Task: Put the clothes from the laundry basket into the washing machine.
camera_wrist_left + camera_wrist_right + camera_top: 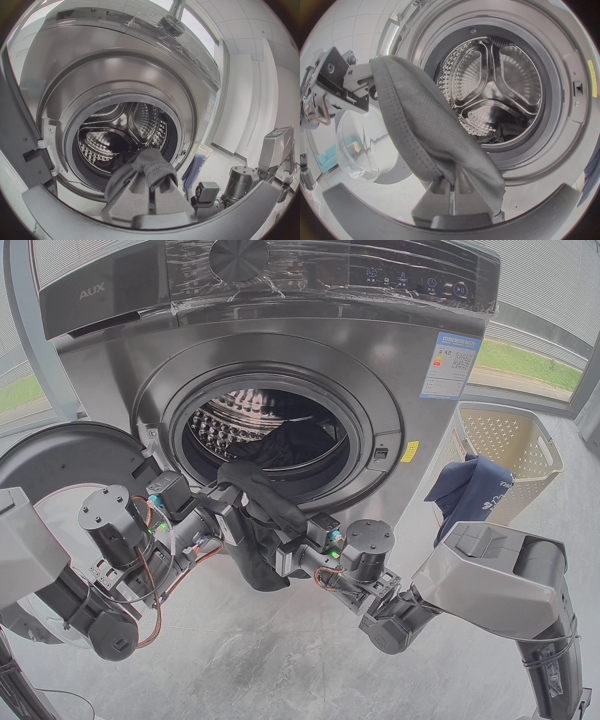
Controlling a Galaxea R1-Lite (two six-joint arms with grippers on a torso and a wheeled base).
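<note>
- Far left of the head view: round door [69, 452] swung wide open, glass facing the floor side.
- Left gripper [152, 187], lower centre-left: fingers pinched tight on a bunched end of the black garment [262, 502], just in front of the opening's lower lip.
- The garment is strung btwn both arms. Its top edge sits at the lip and a long fold hangs down below toward the floor, not yet inside.
- Right gripper [452, 187], lower centre: fingers pressed together on the other fold of the same cloth.
- Centre: washing machine [262, 346] w/ drum [219, 421] open. A dark cloth [287, 443] already lies in its bottom.
- Right: laundry basket [519, 446] beside the machine, w/ a blue garment [469, 490] draped over its near rim, so prob. at least one more trip.
- Risk: the hanging fold may drag or catch on the rubber seal [350, 427] if pushed in low, leaving half outside.
- Risk: if one side lets go before the cloth is past the lip, its weight could pull the lot back out onto the floor.
- Risk: arms are close together, so wrists could knock each other or the rim in the narrow mouth.
- Risk: mesh fabric could snag on the fingers at release.
- Floor [250, 652]: grey marbled, smooth and glossy.
- Room: window [531, 359] upper right w/ grass outside, glazing at far left too, and white tiled ceiling in the wrist views.
</note>
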